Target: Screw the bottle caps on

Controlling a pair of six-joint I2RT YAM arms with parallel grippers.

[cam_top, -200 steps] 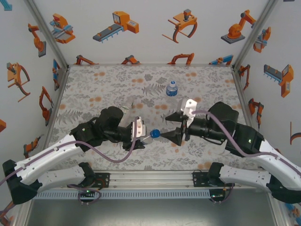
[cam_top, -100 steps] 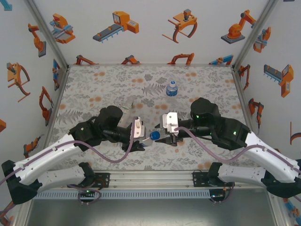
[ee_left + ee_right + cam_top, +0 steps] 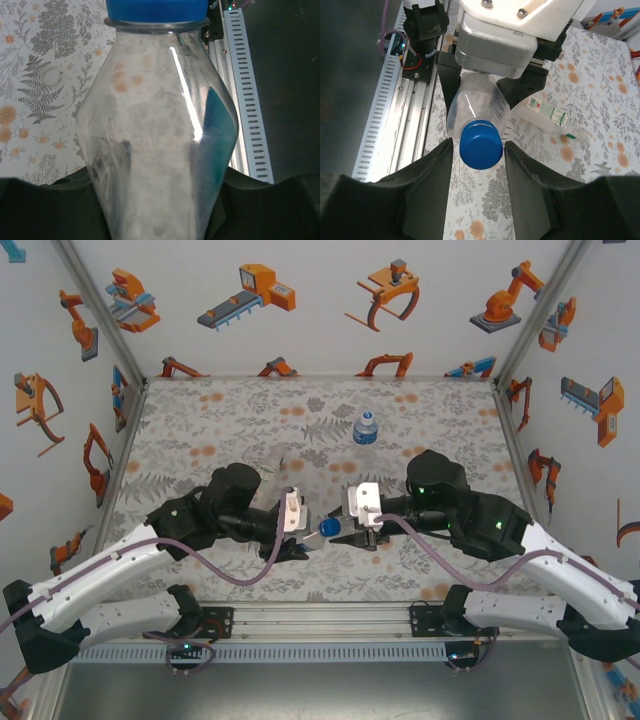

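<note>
While the left gripper (image 3: 304,540) clamps the blue-labelled bottle (image 3: 160,150), the right gripper (image 3: 478,147) has closed in, jaws narrowed beside the blue cap (image 3: 480,144) but not quite pinching it, so tightening seems imminent.

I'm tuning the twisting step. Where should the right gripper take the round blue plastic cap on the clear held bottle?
The clear plastic bottle lies roughly level in the left gripper, its blue cap facing the right gripper. So come head-on along its axis and pinch the cap's round side wall, fingers either side.
</note>
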